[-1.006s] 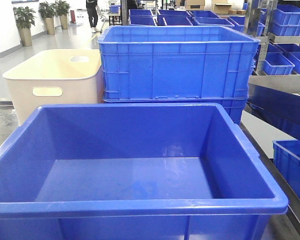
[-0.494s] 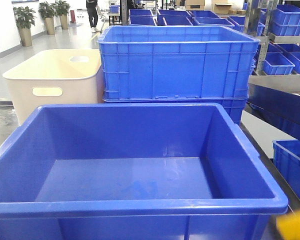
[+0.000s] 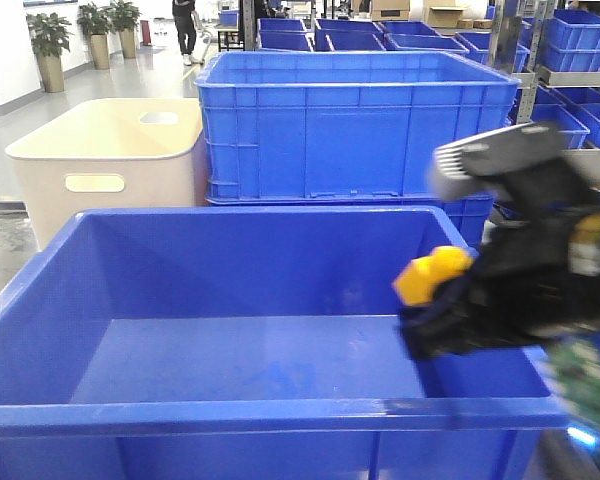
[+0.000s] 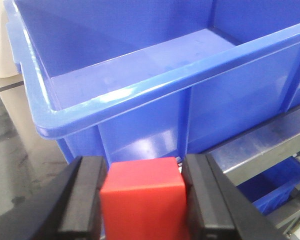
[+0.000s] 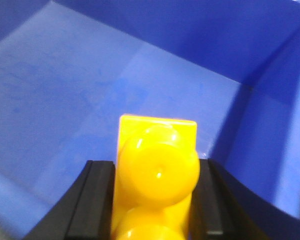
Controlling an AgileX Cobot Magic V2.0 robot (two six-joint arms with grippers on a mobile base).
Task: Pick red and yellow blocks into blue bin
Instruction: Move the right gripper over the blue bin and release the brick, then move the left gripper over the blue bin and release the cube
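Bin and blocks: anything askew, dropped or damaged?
Nothing stands out. The bin sits level, its visible floor bare. The right gripper holds the yellow brick over the bin's inside; the left gripper clamps the red cube squarely, outside the bin.

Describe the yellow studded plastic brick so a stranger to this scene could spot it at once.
Find the large bright-blue plastic bin nearest the front camera, then its right wall. Just inside that wall, the right gripper is shut on the yellow studded plastic brick. It is the only yellow piece, with round studs, unlike the plain red cube in the left gripper.
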